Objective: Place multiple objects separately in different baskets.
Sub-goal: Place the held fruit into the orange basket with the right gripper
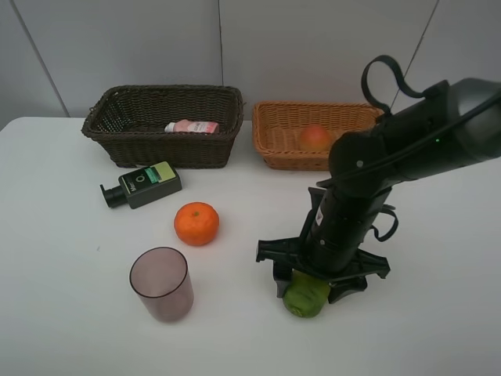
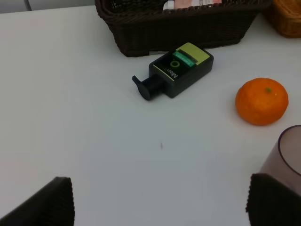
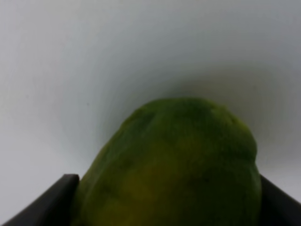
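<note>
The white table (image 1: 70, 313) is carrying everything; reading the high view as a clock face, the dark brown basket (image 1: 164, 149) is sitting at eleven o'clock and the light tan basket (image 1: 274, 149) at one; the right gripper (image 1: 311, 288) is reaching down at five, while the left gripper (image 2: 160, 201) is hanging spread wide and empty; the mauve cup (image 1: 162, 283) is waiting at seven, the pump bottle (image 1: 145, 185) at ten, the orange (image 1: 196, 223) near centre; the green mottled fruit (image 1: 305, 303) is resting on the table, seemingly pinched between the right fingers, though the wrist view is too crowded for certainty; the red-yellow fruit (image 1: 315, 138) is lying in the tan basket, the pink bottle (image 1: 192, 126) in the dark one; on such round skin the fruit is risking squirting free during lifting and rolling off at six.
</note>
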Motion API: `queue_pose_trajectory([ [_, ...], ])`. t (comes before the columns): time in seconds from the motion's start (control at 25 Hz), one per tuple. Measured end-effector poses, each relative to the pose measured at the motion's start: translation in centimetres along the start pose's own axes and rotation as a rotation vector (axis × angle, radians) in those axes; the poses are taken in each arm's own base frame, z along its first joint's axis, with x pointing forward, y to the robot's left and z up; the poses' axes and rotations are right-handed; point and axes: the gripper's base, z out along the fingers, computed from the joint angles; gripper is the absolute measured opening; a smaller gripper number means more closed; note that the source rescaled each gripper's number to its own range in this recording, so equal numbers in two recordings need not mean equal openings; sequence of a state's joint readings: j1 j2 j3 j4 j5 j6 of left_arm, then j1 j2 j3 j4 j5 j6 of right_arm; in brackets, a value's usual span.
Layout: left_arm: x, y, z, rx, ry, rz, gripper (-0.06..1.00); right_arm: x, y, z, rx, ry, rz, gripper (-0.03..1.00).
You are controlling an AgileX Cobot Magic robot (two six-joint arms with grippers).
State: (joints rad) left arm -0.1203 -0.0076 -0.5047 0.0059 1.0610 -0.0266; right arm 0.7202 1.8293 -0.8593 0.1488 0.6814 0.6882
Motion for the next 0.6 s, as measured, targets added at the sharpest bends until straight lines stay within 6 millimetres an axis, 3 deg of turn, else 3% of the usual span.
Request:
queue_pose_trajectory([
  [0.32, 0.0, 0.0, 0.0, 0.000, 0.000, 0.000, 0.95, 0.1, 0.0, -0.7, -0.004, -0.002, -0.041, 0.38],
  [0.6, 0.0, 0.0, 0.0, 0.000, 0.000, 0.000, 0.95, -1.8, 2.0, -5.6, 0.007, -0.040, -0.351, 0.38],
])
